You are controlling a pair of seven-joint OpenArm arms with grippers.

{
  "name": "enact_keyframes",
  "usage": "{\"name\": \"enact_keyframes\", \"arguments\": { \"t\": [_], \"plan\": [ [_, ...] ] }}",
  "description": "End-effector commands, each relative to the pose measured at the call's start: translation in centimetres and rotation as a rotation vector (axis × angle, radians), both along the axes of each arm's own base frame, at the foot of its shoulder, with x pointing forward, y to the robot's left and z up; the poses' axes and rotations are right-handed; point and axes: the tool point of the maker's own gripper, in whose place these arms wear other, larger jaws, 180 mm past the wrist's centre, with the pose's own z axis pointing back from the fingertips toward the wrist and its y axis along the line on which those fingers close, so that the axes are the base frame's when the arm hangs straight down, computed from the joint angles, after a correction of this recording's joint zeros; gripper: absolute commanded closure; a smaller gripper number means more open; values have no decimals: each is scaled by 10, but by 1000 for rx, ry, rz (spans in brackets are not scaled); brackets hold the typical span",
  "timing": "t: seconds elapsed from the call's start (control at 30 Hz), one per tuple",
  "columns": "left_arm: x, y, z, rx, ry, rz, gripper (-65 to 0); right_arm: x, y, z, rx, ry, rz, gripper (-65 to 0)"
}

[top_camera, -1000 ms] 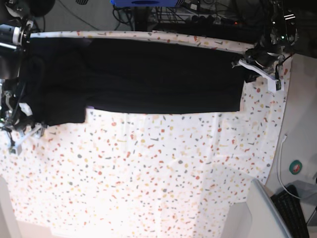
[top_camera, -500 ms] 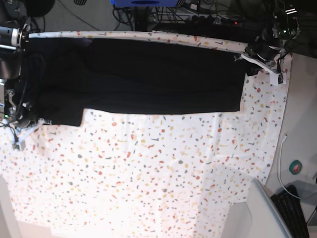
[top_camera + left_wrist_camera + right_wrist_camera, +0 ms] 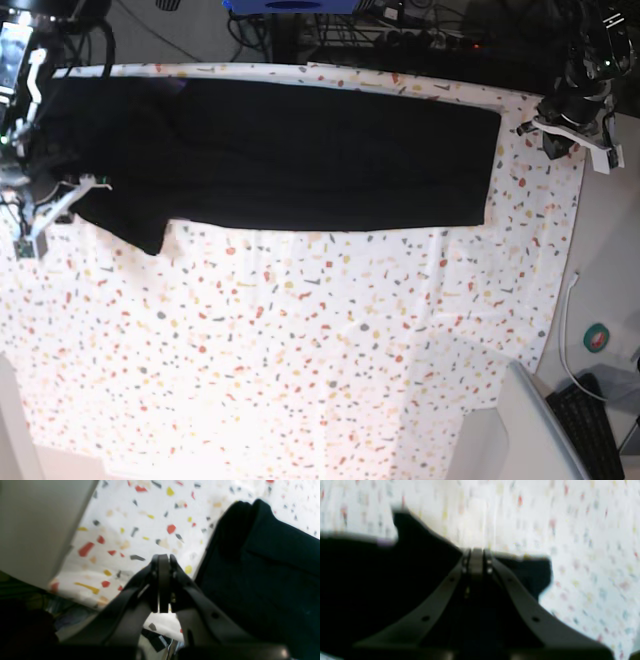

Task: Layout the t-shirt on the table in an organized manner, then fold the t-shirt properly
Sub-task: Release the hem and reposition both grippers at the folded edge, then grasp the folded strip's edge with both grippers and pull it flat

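Note:
The black t-shirt (image 3: 330, 150) lies as a long flat band across the far part of the speckled table (image 3: 330, 350). At its left end a sleeve hangs slanted and raised. My right gripper (image 3: 70, 200) is there, and in the blurred right wrist view it (image 3: 476, 551) is shut on the t-shirt (image 3: 370, 580) at its edge. My left gripper (image 3: 578, 135) hovers off the shirt's right end, near the table's corner. The left wrist view shows it (image 3: 161, 557) shut with nothing in it, the t-shirt (image 3: 275, 567) just to its right.
A grey bin (image 3: 520, 430), a keyboard (image 3: 590, 430), a tape roll (image 3: 598, 337) and a white cable (image 3: 565, 330) lie off the table's right edge. Cables (image 3: 400, 30) crowd the back. A grey surface (image 3: 37, 517) borders the table's corner.
My right gripper has shut on the sleeve's edge and pulled it up toward the far side, leaving it slanted. My left gripper has drawn away to the right, off the shirt's end.

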Motion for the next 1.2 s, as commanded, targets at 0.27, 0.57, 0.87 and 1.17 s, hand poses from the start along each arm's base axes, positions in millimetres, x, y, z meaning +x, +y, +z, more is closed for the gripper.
{"name": "enact_keyframes", "arguments": {
  "t": [0.27, 0.57, 0.87, 1.17],
  "plan": [
    [9, 5, 13, 24, -43, -13, 0, -62, 34, -21, 76, 82, -4, 0],
    [18, -4, 13, 12, -55, -33, 0, -78, 35, -50, 111, 170, -25, 0],
    [26, -70, -9, -72, -8, -204, 0, -83, 55, -15, 114, 154, -22, -167],
    [63, -114, -21, -130, -23, -304, 0, -44, -19, -31, 66, 17, -164, -246]
  ]
}}
